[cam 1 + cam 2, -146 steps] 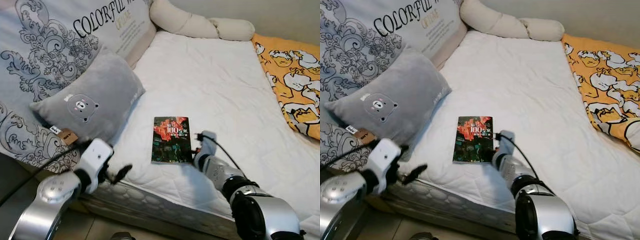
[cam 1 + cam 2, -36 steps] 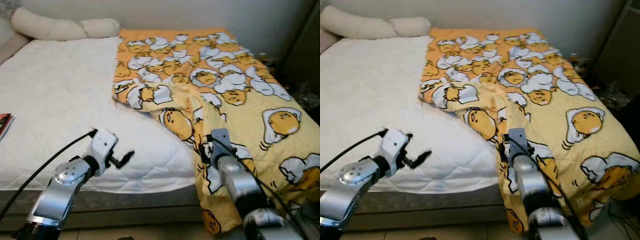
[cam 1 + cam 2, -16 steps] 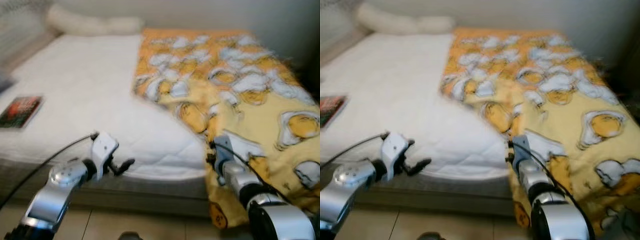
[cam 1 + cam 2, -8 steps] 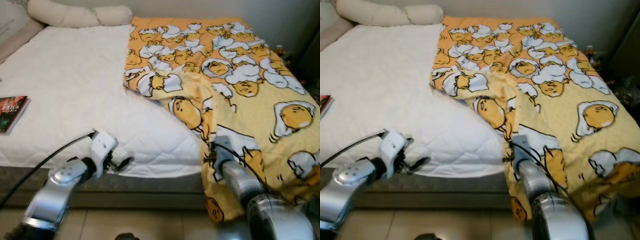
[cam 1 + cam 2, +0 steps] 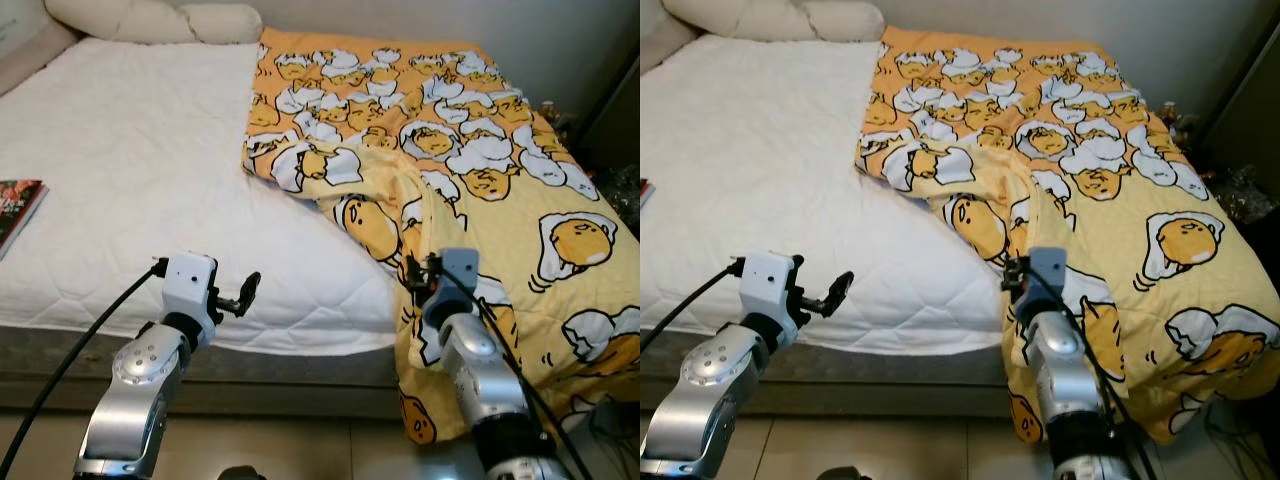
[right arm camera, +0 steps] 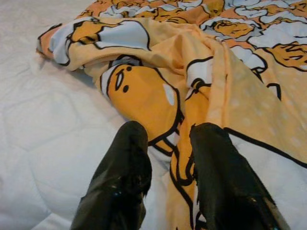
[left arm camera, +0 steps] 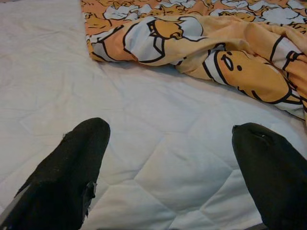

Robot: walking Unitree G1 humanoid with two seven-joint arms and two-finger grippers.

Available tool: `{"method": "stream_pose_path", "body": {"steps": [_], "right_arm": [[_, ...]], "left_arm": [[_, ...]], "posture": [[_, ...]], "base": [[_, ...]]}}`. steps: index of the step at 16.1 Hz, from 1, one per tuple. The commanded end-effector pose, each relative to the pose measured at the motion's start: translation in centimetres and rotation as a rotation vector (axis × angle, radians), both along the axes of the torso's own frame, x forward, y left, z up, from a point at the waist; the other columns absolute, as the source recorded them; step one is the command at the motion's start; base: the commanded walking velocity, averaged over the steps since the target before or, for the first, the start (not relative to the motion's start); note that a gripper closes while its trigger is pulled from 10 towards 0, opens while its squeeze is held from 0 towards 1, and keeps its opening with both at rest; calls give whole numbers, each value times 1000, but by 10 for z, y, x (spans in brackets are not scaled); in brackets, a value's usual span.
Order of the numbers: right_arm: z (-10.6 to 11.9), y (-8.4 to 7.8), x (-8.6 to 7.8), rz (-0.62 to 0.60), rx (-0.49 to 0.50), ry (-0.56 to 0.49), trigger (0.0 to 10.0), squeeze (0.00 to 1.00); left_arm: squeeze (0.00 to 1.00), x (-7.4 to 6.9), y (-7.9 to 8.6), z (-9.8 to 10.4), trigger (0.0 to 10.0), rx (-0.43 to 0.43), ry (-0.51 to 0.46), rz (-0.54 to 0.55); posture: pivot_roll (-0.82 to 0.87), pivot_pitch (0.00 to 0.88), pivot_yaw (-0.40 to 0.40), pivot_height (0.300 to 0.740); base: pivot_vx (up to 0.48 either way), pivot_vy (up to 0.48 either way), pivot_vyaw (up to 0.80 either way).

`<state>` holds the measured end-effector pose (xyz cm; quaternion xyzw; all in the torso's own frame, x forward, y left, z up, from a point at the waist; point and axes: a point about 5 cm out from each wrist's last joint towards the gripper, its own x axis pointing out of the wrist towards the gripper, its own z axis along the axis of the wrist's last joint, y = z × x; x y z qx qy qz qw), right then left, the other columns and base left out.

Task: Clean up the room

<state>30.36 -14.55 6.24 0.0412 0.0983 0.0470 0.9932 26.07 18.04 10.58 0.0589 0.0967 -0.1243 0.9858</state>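
While the dark-covered paperback book (image 5: 15, 212) is lying cut off at the frame's edge on the white quilted mattress (image 5: 130, 160), its cover lettering is too small to read. The yellow-orange blanket printed with cartoon eggs (image 5: 480, 170) is draping over the bed's near edge. The left gripper (image 5: 247, 289) is hovering over the mattress edge, higher than half a second ago, fingers wide apart. The right gripper (image 6: 165, 143) is sitting at the blanket's fold, fingers narrowly parted, seemingly pinching nothing.
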Motion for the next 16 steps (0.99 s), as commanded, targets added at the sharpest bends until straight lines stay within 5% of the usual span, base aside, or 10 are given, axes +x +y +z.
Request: {"method": "stream_pose_path", "body": {"steps": [1, 12, 13, 14, 16], "right_arm": [[3, -3, -1, -4, -15, -6, 10000, 1000], [4, 0, -8, 2, -54, 23, 10000, 1000], [2, -1, -8, -5, -65, 35, 10000, 612], [1, -1, -8, -6, -70, 39, 10000, 0], [-2, -3, -9, -20, -107, 64, 10000, 0]], "left_arm": [[976, -1, 2, 3, 10000, 9, -16, 18], [992, -3, 5, 3, 10000, 3, -14, 11], [988, -4, 6, 3, 10000, 5, -14, 11], [988, -4, 6, 3, 10000, 7, -14, 11], [961, -4, 6, 3, 10000, 23, -14, 0]], "posture": [[127, 0, -57, 740], [123, 0, -52, 740], [123, 0, -52, 740], [122, 0, -52, 740], [123, 0, -52, 740]], "base": [[0, 0, 0], [199, 0, 145], [315, 0, 0], [315, 0, 0], [131, 0, 0]]}}
